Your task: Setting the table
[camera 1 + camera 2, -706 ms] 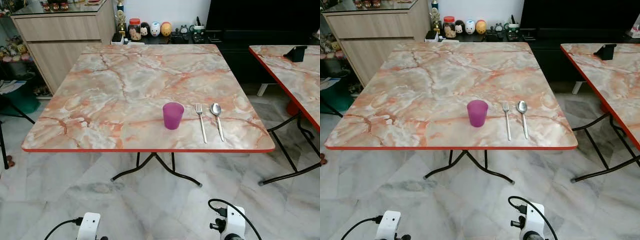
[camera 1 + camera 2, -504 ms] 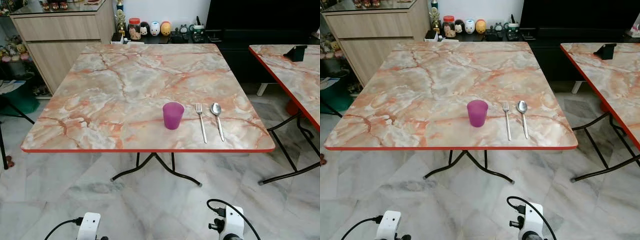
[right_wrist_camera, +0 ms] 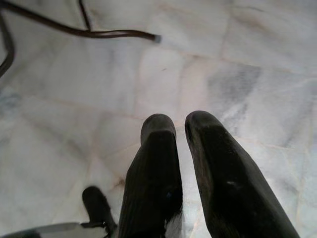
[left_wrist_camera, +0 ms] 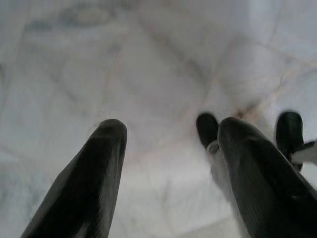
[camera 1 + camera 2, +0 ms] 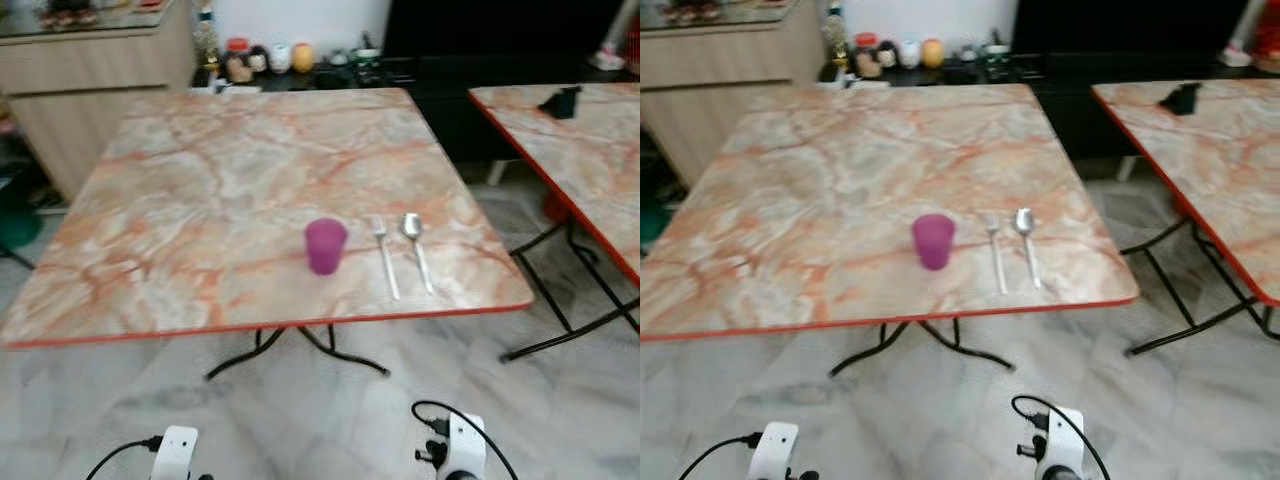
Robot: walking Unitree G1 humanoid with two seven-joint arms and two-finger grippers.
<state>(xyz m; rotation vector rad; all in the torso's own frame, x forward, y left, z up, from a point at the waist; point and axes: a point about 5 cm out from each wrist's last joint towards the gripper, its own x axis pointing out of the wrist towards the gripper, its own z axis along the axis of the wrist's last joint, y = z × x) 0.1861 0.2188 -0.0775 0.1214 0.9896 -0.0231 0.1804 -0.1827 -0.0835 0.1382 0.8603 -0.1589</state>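
Note:
A purple cup (image 5: 325,246) stands on the marble-patterned table (image 5: 200,180) near its front edge. Just right of the cup lie a fork (image 5: 384,255) and a spoon (image 5: 416,248), side by side and pointing away from me. Both arms hang low over the floor in front of the table. In the left wrist view my left gripper (image 4: 168,131) is open with nothing between its fingers. My right gripper (image 3: 181,124) is shut and empty above the floor tiles.
A second marble-patterned table (image 5: 580,160) stands to the right with a black object (image 5: 558,101) on it. A wooden cabinet (image 5: 80,80) and a dark shelf with small figures (image 5: 270,58) stand behind. Black table legs (image 5: 300,345) cross the pale tiled floor.
The whole picture has shifted left and blurred, so the camera has turned right. The cup, fork and spoon keep their places on the table.

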